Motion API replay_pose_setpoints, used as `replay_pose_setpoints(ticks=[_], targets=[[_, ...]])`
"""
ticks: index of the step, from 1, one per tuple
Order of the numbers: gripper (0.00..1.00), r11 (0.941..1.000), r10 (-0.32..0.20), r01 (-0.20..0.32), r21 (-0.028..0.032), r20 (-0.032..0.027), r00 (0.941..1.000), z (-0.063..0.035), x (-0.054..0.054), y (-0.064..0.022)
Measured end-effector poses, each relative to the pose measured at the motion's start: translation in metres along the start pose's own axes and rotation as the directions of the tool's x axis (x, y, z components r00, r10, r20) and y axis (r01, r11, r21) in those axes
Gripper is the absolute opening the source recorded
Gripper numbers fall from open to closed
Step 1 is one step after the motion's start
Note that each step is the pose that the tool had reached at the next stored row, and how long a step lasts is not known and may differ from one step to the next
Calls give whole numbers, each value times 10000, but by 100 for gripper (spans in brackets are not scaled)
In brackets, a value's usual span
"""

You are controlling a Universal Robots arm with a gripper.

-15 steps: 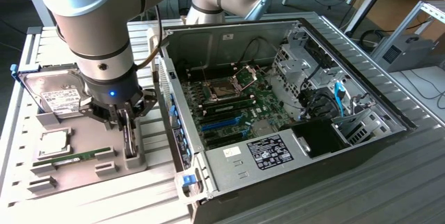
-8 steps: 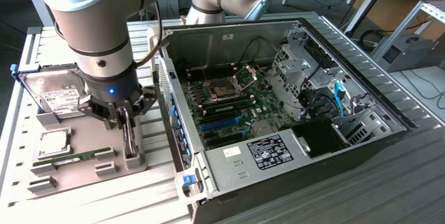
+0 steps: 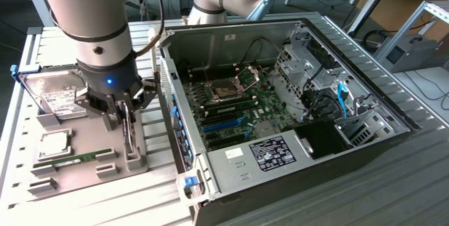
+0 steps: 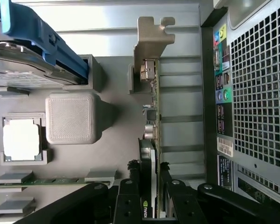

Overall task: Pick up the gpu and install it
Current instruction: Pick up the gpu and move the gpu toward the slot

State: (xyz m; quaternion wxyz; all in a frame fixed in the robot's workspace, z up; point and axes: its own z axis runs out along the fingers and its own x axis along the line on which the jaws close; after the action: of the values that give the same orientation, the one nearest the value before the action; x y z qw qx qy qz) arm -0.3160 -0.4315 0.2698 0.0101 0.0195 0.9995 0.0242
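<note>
universal robots arm (image 3: 98, 31) upright over the grey parts tray (image 3: 91, 131), at the exterior view's left of the open computer case (image 3: 295, 147); last link pointing straight down, blue light (image 3: 109, 82) lit on the wrist.

gripper (image 3: 119, 122) down at the gpu (image 4: 152, 135) — black fingers (image 4: 129, 200) at roughly half spread, one against each flat face of the card, clamped on it. gpu on its long edge in a slot along the tray's case-side margin, seated in its holder and not lifted; grey metal bracket (image 4: 151, 42) at the end of the card away from the fingers.

writing: "nvidia" in white beside a green logo (image 4: 145, 210) on the card's upper edge, between the fingers. white barcoded sticker (image 4: 225, 147) on the case's rear panel near the coloured audio ports (image 4: 221, 95), print not readable. black label (image 3: 270, 152) on the power supply and white label on the hard drive (image 3: 52, 97) — both illegible.

also on the tray: hard drive in its blue frame, cpu (image 3: 54, 144), green ram stick (image 3: 77, 158), all apart from the gripper. motherboard (image 3: 232, 110) exposed inside the case.
</note>
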Motion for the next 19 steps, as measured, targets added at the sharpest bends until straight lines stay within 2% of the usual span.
replay_pose_setpoints(ticks=[7,9,15,19], targets=[[27,10000,0,0,1,-1,10000,-217,-4,11],[27,10000,0,0,1,0,10000,-330,-6,18],[27,10000,0,0,2,0,10000,-549,-10,29],[27,10000,0,0,2,-1,10000,-630,-12,33]])
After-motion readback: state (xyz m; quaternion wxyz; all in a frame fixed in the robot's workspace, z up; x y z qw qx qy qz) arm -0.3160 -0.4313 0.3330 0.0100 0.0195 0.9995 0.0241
